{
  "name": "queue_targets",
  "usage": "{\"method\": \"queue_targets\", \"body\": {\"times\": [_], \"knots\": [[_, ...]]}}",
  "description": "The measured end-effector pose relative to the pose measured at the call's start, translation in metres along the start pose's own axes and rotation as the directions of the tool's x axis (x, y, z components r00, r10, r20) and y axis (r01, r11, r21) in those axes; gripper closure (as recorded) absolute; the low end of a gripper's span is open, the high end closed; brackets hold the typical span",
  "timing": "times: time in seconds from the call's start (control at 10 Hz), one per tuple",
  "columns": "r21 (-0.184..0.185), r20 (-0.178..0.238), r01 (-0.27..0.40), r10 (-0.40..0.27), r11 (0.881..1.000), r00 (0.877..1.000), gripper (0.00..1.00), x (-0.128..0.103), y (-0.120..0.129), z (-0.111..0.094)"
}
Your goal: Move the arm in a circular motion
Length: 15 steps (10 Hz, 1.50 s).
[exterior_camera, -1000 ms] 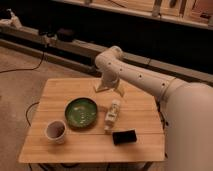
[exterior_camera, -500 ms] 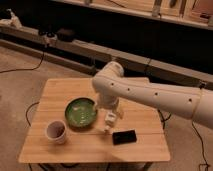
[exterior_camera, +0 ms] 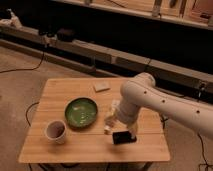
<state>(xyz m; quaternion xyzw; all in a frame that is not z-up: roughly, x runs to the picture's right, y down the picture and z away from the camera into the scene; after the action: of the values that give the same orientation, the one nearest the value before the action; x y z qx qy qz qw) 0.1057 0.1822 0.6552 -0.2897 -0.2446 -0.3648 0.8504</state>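
Since half a second ago the bend of the arm (exterior_camera: 165, 102) has swung toward the right side of the table (exterior_camera: 60, 92), uncovering a small pale flat pad (exterior_camera: 101, 86) that lies near the table's far edge. The gripper (exterior_camera: 110, 121) has shifted too; the bowl, the cup and the black slab lie where they lay.

The arm, thick and white with small dark dots, comes in from the right edge of the view, rises to a rounded bend above the right half of the table, then turns down and to the left. The gripper hangs at its tip, well above the wood, between the green bowl (exterior_camera: 81, 111) and a flat black slab (exterior_camera: 124, 137) (it looks like a phone, but I cannot tell). The gripper is open; nothing can be seen held in it.

The bowl sits near the middle of the table. A white cup (exterior_camera: 55, 131), dark inside, stands at the near left, just beside the bowl and apart from it. Behind the table runs a long low ledge (exterior_camera: 125, 57), and a dark cable (exterior_camera: 20, 70) trails over the floor at the left.
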Motion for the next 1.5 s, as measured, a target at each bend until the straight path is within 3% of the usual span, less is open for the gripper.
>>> {"method": "queue_targets", "body": {"times": [0.1,0.2,0.3,0.5,0.6,0.7,0.9,1.0,1.1,1.2,1.5], "knots": [[0.002,-0.019,-0.054,0.054,0.999,0.998,0.20,0.015,0.017,-0.004],[0.000,-0.055,-0.135,0.135,0.991,0.989,0.20,0.047,0.042,-0.008],[-0.019,-0.098,-0.224,0.221,0.974,0.970,0.20,0.092,0.072,-0.010],[-0.037,-0.155,-0.300,0.291,0.953,0.944,0.20,0.151,0.090,-0.009],[-0.043,-0.199,-0.335,0.320,0.941,0.926,0.20,0.193,0.092,-0.010],[-0.041,-0.232,-0.347,0.329,0.937,0.915,0.20,0.224,0.087,-0.017],[-0.043,-0.287,-0.338,0.312,0.940,0.906,0.20,0.272,0.063,-0.033],[-0.053,-0.315,-0.303,0.272,0.952,0.909,0.20,0.288,0.035,-0.041],[-0.064,-0.323,-0.274,0.240,0.960,0.915,0.20,0.292,0.013,-0.042],[-0.084,-0.323,-0.227,0.189,0.970,0.927,0.20,0.294,-0.024,-0.037],[-0.124,-0.286,-0.098,0.059,0.988,0.956,0.20,0.273,-0.119,-0.011]]}}
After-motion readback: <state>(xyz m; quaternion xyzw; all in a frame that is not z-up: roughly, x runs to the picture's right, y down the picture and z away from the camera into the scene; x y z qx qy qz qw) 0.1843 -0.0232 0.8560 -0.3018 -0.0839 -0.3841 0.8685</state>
